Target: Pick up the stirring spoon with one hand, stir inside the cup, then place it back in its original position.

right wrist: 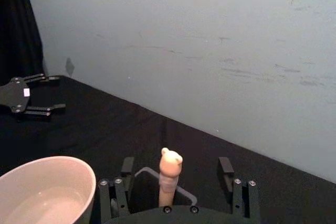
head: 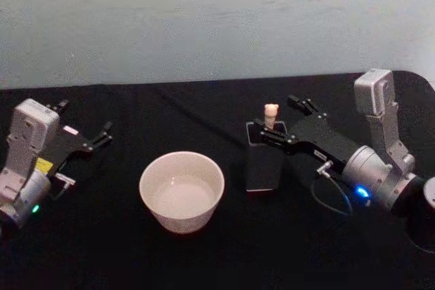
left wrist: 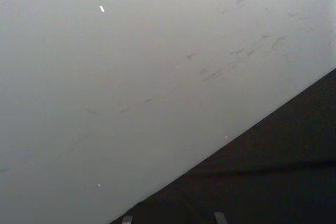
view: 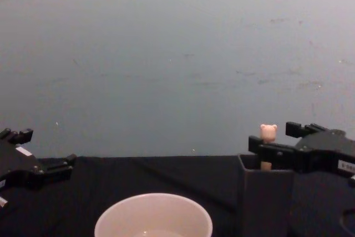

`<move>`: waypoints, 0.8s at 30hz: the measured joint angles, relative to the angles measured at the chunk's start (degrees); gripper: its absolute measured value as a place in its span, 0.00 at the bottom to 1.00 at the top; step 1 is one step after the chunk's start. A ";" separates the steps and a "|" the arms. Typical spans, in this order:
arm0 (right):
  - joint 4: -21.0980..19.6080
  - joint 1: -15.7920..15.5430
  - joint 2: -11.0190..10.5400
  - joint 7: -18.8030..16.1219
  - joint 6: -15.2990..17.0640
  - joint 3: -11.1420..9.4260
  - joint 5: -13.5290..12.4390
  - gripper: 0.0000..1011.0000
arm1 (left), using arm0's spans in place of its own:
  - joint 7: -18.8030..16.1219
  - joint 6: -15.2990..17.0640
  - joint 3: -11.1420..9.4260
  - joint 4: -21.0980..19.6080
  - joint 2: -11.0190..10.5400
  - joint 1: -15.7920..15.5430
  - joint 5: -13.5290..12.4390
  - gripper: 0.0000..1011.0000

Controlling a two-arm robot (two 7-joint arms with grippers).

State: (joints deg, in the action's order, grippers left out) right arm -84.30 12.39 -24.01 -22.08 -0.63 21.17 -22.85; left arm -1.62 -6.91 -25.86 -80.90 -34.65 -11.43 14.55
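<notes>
Straddling the spoon [head: 271, 112] handle with my right gripper [right wrist: 176, 162] spread wide, so closing should catch it upright in the holder [head: 264, 168], left gripper [head: 85, 116] parked, fingers apart.

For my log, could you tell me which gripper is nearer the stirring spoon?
Right. The right gripper straddles the stirring spoon, open; the left gripper sits far off, beyond the cup.

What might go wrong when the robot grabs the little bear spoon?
1. The right gripper is open around the thin handle of the spoon; closing off-centre might let it slip.
2. The holder is tall and narrow, with the gripper right at its rim; a slanted lift may tip it.
3. The cup stands close beside the holder and might get bumped.
The left gripper waits open, far left.
</notes>
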 joint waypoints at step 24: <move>1.55 1.99 1.50 -1.62 4.04 -0.92 0.05 0.99 | 0.00 0.00 0.00 0.00 0.00 0.00 0.00 0.99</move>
State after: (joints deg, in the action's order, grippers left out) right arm -82.75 14.38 -22.51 -23.70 3.41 20.25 -22.80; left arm -1.62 -6.91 -25.86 -80.90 -34.64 -11.43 14.55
